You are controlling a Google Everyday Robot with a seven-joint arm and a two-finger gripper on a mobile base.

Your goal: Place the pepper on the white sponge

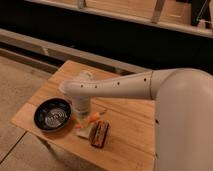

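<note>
A small orange-red pepper (93,117) lies on the wooden table (125,135) just right of the gripper (81,116). Under and beside it a pale white sponge (83,131) shows near the table's front. The white arm (120,86) reaches in from the right and its wrist points down, so the gripper stands right over the sponge and next to the pepper. I cannot tell whether the pepper is held.
A black bowl (52,115) sits at the table's left end, close to the gripper. A dark brown block-like object (99,133) lies just right of the sponge. The table's front edge runs close by. A dark bench and wall lie behind.
</note>
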